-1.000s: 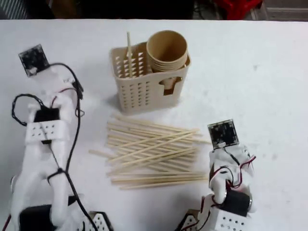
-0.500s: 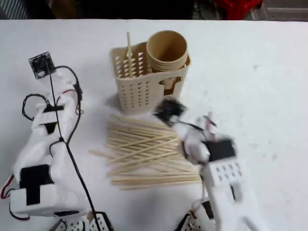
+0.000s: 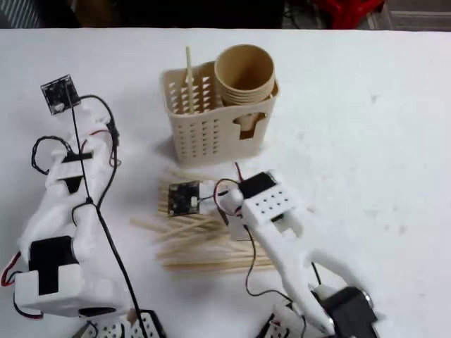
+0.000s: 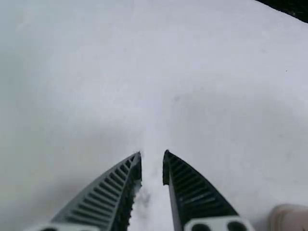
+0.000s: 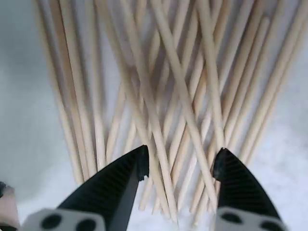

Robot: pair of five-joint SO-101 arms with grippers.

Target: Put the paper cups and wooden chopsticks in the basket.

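A white worktop [image 3: 366,105] is seen from above, evenly lit, with soft shadows cast on it. Beyond its far edge a dark strip of room [image 3: 176,13] is shown, in which a red object [image 3: 349,10] and a grey slatted surface [image 3: 17,13] are partly visible.

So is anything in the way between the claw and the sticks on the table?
No, nothing visible. The right gripper hangs open over the chopsticks, with only air between them. The way from there to the basket looks free too.
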